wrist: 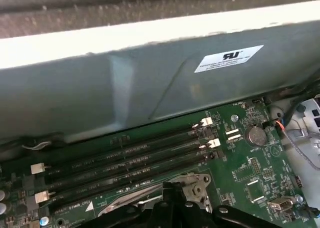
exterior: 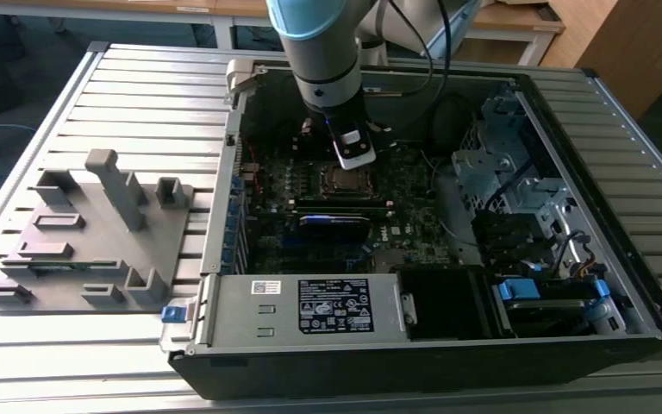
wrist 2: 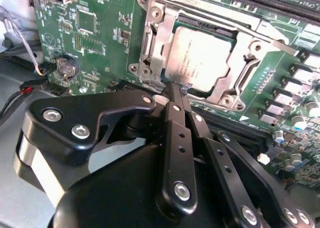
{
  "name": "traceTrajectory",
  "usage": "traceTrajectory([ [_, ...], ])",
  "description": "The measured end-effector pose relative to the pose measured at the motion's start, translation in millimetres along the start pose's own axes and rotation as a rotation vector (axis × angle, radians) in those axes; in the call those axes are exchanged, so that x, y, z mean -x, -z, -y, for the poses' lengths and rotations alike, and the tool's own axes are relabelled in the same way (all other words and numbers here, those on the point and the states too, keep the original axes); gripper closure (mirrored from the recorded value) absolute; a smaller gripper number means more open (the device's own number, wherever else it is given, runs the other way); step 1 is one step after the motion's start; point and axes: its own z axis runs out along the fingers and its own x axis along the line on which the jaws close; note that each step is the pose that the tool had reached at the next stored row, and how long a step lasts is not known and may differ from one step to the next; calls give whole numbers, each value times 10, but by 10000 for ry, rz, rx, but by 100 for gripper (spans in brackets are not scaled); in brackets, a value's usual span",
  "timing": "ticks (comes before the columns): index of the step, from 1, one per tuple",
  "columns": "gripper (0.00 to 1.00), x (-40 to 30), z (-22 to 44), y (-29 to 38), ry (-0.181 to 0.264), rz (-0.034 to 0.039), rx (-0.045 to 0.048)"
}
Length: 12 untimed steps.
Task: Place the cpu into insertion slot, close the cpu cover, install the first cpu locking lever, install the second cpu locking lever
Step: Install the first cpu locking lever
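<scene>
Cpu (wrist 2: 202, 57) sits flat in the insertion slot (wrist 2: 175, 20) on the green motherboard (wrist 2: 95, 42) — the silver cpu cover (wrist 2: 235, 62) frames it. At its 6 o'clock edge, the black tool (wrist 2: 175, 90) touches down, fingers pressed together.

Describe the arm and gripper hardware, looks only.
The arm is silver-grey with a light blue joint band and black cables alongside. A white block sits at its wrist. The gripper is black, with slim linkage fingers joined by silver screws.

exterior: high, far | wrist views: close | shared: motherboard (wrist 2: 95, 42)
</scene>
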Motion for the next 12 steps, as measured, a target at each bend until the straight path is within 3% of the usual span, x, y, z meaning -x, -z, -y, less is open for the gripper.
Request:
traceTrajectory([
  [3, 90, -1, 0, 1, 2, -3, -23],
  [5, 90, 1, -1, -2, -30, -152, -81],
  [6, 90, 1, 0, -2, -38, -189, -95],
  [12, 90, 3, -4, 10, -51, -247, -117],
])
